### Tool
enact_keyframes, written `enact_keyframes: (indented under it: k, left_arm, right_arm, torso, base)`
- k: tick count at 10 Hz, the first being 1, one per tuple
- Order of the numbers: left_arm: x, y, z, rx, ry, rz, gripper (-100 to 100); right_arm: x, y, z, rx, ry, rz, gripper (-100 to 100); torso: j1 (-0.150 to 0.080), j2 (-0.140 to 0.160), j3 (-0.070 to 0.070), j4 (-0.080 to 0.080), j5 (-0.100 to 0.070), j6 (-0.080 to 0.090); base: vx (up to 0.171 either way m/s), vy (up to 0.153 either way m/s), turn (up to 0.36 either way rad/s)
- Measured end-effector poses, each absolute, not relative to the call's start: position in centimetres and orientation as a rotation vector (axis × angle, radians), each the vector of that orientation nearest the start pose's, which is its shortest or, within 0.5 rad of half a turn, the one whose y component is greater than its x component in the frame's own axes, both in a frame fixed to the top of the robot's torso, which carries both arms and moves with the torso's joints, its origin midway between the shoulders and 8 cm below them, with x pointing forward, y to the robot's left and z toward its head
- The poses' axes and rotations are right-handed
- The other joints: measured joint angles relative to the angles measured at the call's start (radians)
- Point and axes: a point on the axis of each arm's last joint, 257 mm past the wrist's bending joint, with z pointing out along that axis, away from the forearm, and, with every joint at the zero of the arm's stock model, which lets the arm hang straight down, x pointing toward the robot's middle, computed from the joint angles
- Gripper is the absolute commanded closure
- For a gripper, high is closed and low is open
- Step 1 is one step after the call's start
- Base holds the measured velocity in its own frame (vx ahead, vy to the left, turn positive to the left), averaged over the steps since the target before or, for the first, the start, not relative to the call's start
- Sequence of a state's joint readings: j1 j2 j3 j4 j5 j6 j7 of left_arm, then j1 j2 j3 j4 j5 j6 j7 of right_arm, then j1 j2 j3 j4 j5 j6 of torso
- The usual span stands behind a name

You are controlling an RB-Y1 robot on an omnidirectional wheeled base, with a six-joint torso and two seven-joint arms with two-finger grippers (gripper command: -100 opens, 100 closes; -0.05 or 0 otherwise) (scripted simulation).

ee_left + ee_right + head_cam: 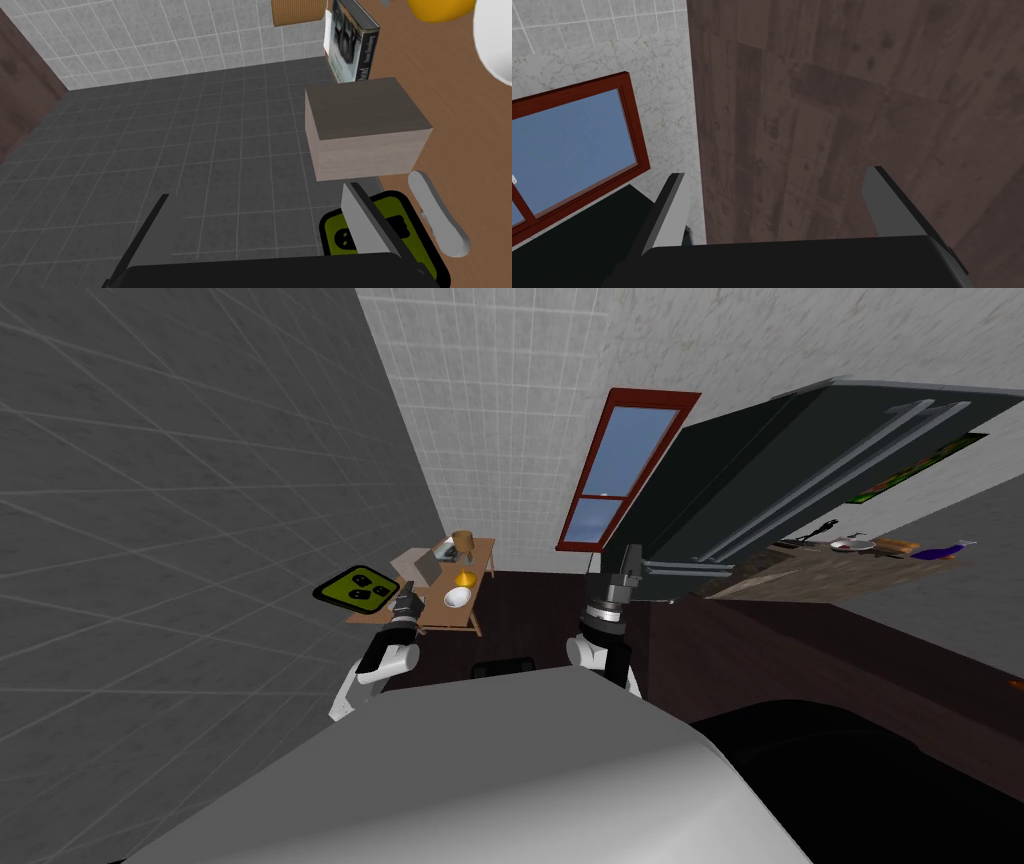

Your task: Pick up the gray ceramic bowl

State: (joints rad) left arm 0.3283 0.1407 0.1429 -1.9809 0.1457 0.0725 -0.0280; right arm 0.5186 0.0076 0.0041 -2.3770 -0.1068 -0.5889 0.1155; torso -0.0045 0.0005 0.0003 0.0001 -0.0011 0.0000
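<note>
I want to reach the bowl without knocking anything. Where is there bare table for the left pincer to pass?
Bare wood runs between the box and the white bowl on the table. It's crowded near the left pincer, where the green picture on the wall, white oblong piece and box sit close together.
</note>
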Motion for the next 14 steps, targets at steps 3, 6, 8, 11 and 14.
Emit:
enact_keyframes:
  k: [3, 6, 8, 11, 14]
  left_arm:
    - [45.3, 36.6, -21.1, -1.289, 1.138, -0.982, -100]
    - [45.5, 37.4, -23.2, -1.349, 1.183, -0.944, -100]
    - [45.5, 37.7, -24.9, -1.388, 1.215, -0.919, -100]
    - [45.6, 37.5, -27.5, -1.455, 1.276, -0.872, -100]
    - [45.7, 38.2, -31.1, -1.535, 1.362, -0.803, -100]
  right_arm:
    - [30.2, -28.8, 7.6, 0.557, 0.447, 1.289, 0]
    - [30.2, -28.8, 7.6, 0.557, 0.447, 1.289, 0]
    - [30.2, -28.8, 7.6, 0.557, 0.447, 1.289, 0]
    - [30.2, -28.8, 7.6, 0.557, 0.447, 1.289, 0]
    - [30.2, -28.8, 7.6, 0.557, 0.447, 1.289, 0]
  torso:
    - [0.001, 0.0, 0.0, 0.0, 0.0, 0.0]
    - [0.003, -0.001, -0.001, 0.0, 0.0, 0.0]
    - [0.003, -0.002, -0.001, 0.0, 0.0, 0.0]
    - [0.002, -0.003, -0.002, -0.001, 0.0, 0.0]
    - [0.003, -0.007, -0.004, -0.002, 0.001, 0.0]
  base:
    - [-0.009, -0.057, -0.007]
    - [0.015, -0.038, -0.007]
    - [0.021, -0.038, -0.005]
    - [0.045, -0.036, -0.004]
    - [0.086, -0.026, 0.0]
